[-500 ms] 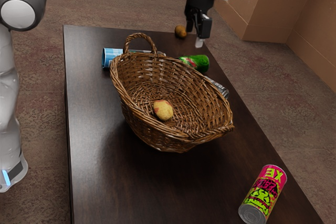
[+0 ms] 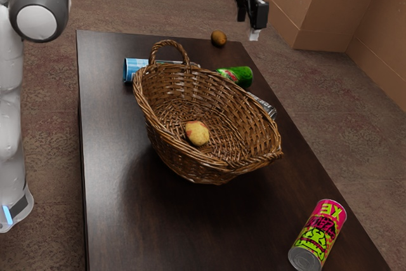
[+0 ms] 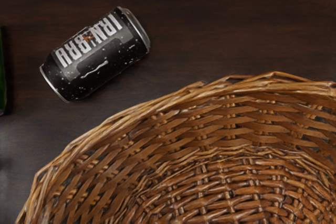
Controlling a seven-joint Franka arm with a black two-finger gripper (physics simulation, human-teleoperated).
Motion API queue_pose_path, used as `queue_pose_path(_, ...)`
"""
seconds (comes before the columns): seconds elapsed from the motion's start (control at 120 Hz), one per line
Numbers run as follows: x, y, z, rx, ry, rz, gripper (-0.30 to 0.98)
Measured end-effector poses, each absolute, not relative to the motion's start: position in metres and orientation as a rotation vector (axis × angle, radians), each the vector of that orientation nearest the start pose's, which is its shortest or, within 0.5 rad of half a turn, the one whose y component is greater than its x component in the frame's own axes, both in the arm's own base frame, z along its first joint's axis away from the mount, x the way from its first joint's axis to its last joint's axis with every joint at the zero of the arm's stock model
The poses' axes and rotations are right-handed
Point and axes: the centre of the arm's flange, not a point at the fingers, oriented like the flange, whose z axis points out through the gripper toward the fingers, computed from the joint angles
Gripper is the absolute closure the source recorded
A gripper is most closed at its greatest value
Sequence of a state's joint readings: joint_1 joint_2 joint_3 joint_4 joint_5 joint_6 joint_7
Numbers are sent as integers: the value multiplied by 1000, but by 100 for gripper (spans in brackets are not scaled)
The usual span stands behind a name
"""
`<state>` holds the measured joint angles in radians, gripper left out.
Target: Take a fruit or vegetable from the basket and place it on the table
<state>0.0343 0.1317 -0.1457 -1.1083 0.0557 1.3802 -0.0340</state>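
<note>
High beyond the table's far edge in the exterior view, my gripper point(image 2: 248, 27) is open with nothing between its fingers. The wicker basket point(image 2: 216, 164) stands mid-table, with a yellow-and-red fruit or potato point(image 2: 198, 133) lying inside. Apart from the basket, a brown roundish fruit or vegetable point(image 2: 219, 38) rests on the table point(image 2: 114, 157) near its far end, left of and below my gripper in that view. The wrist view looks down on part of the basket point(image 3: 226, 171) and its woven rim.
Beside the basket lie a black can point(image 2: 264, 106), seen also as a lettered can point(image 3: 95, 54), a green can point(image 2: 236, 76) and a blue can point(image 2: 135, 69). A pink-and-green can point(image 2: 318, 236) lies near the exterior view's lower right.
My gripper has moved up and toward the exterior view's right, farther from the brown item. The basket, the cans and both food items have stayed put.
</note>
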Motion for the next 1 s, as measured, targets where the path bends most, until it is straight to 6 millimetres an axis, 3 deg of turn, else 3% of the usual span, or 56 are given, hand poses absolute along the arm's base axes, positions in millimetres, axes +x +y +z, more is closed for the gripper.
queue_pose_path(0.067, 574, -83, 718, -3111, 191, -155, 0)
queue_pose_path(0.2, 584, -86, 696, -3106, 196, -95, 0)
queue_pose_path(0.258, 557, -90, 671, -3092, 206, -27, 0)
queue_pose_path(0.325, 525, -104, 614, -3105, 244, 90, 0)
queue_pose_path(0.383, 513, -115, 584, -3117, 271, 122, 0)
queue_pose_path(0.442, 503, -108, 564, -3131, 249, 129, 0)
queue_pose_path(0.55, 497, -89, 553, -3159, 182, 83, 0)
queue_pose_path(0.708, 488, -90, 559, -3173, 177, -1, 0)
queue_pose_path(1.0, 471, -89, 545, -3199, 160, 13, 0)
